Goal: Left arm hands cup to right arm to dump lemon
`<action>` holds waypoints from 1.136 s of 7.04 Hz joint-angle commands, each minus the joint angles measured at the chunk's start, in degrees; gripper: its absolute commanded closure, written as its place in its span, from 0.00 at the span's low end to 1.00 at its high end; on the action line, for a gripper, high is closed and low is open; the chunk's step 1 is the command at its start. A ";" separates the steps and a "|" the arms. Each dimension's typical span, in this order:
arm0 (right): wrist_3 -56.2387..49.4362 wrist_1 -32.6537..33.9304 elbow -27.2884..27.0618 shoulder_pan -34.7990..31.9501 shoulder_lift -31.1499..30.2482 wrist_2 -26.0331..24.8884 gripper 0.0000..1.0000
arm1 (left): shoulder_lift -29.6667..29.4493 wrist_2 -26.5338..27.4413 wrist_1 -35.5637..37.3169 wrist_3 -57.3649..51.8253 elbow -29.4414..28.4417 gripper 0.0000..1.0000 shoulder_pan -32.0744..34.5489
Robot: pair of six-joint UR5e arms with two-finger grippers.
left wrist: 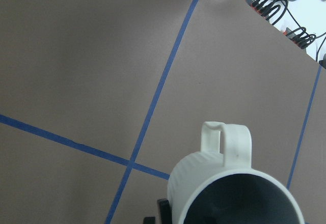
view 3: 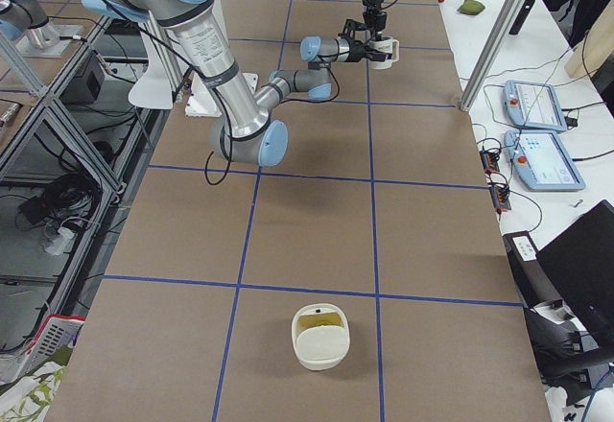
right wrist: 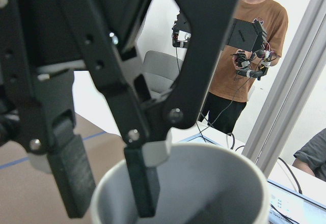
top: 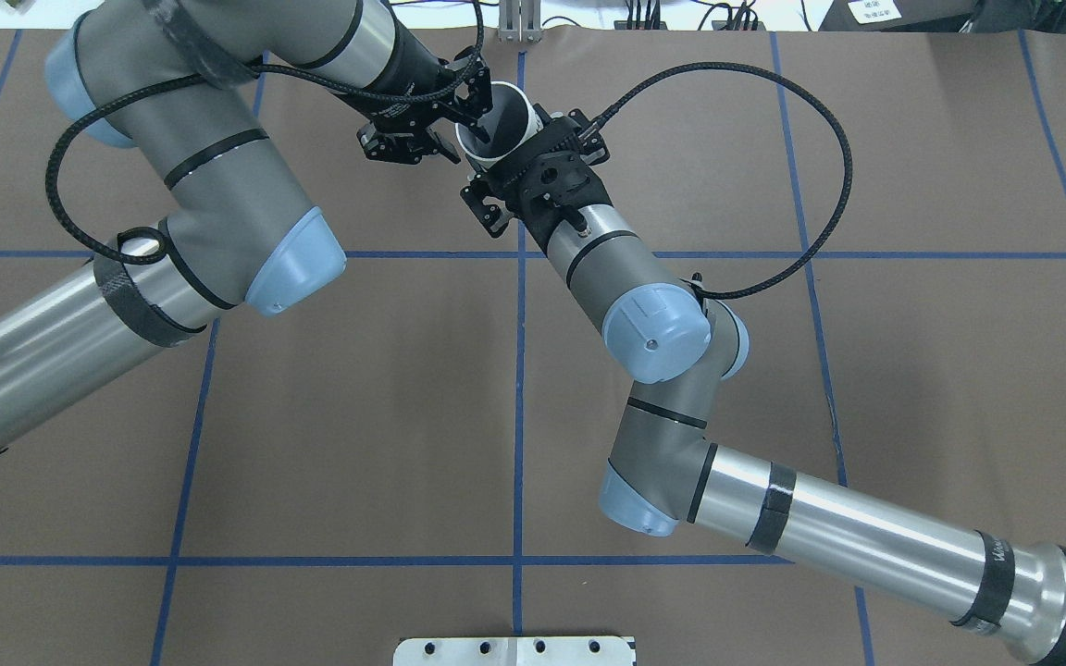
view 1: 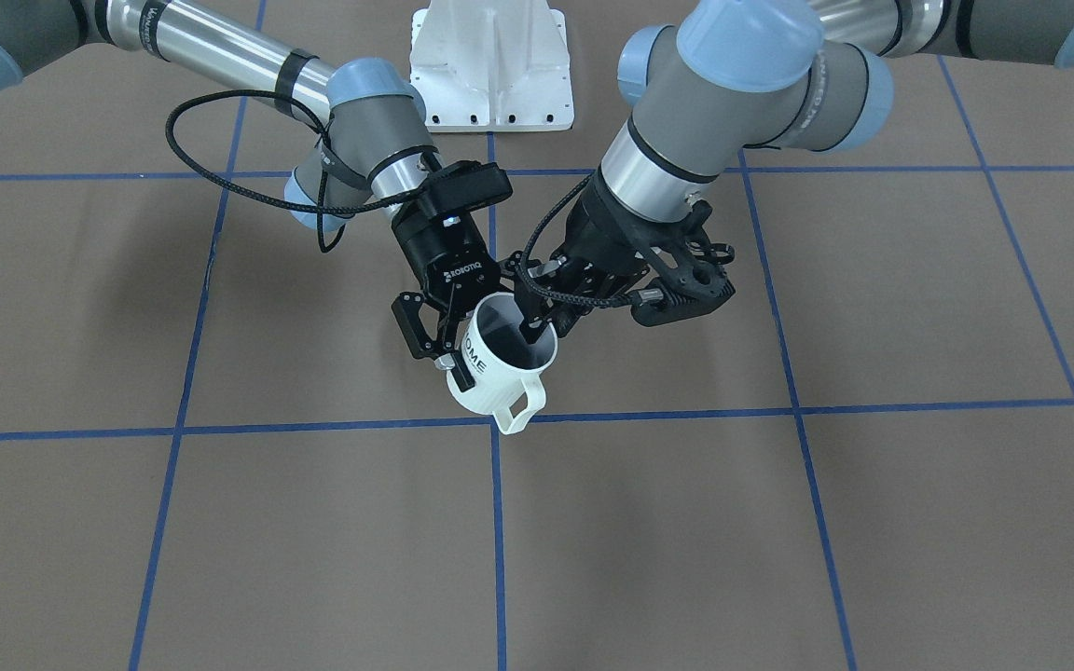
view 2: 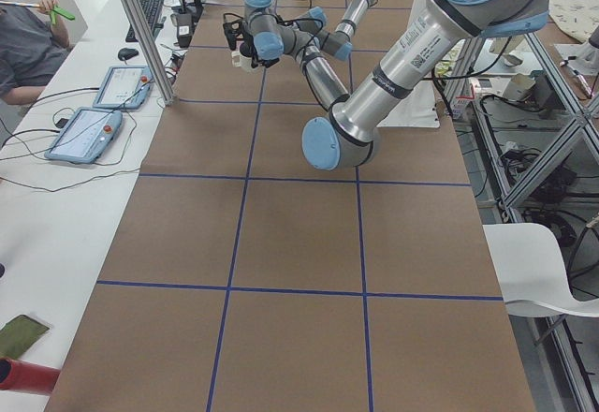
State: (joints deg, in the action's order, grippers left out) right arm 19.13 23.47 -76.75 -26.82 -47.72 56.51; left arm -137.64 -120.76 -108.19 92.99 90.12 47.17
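The white "HOME" cup [view 1: 500, 377] hangs upright above the brown table, handle toward the operators' side. My left gripper [view 1: 537, 326] comes down from above and is part open at the cup's rim. In the right wrist view one of its fingers [right wrist: 142, 183] is inside the cup [right wrist: 204, 183] and the other is outside. My right gripper [view 1: 442, 359], lettered ROBOTIQ, reaches in level from the robot's side and stands open. One of its fingers [view 1: 462, 373] crosses the lettering. Seen from overhead, its wide linkages flank the cup [top: 505, 106]. The cup's grey inside [left wrist: 239, 203] shows no lemon; the lemon is hidden.
A white container [view 3: 319, 336] with a yellowish inside sits near the table's end on my right. The white base mount [view 1: 490, 65] stands between the arms. Two tablets [view 2: 89, 131] lie on the side bench. A person [right wrist: 249, 40] stands beyond the table. An aluminium post [view 3: 499, 29] rises at its edge.
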 commanded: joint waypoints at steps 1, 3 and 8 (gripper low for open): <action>-0.06 0.00 0.03 0.10 -0.01 0.00 0.71 | 0.00 0.00 0.00 0.00 0.06 0.69 -0.06; -0.06 0.00 0.03 0.02 -0.10 0.00 0.71 | 0.17 0.00 0.00 0.00 0.06 0.81 0.02; -0.32 -0.09 -0.15 0.10 -0.01 -0.18 0.01 | 0.26 0.09 0.09 0.00 -0.12 1.00 0.02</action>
State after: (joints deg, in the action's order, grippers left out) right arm 18.69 23.47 -76.83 -26.79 -47.78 56.48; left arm -137.34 -120.68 -108.19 92.99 90.08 47.18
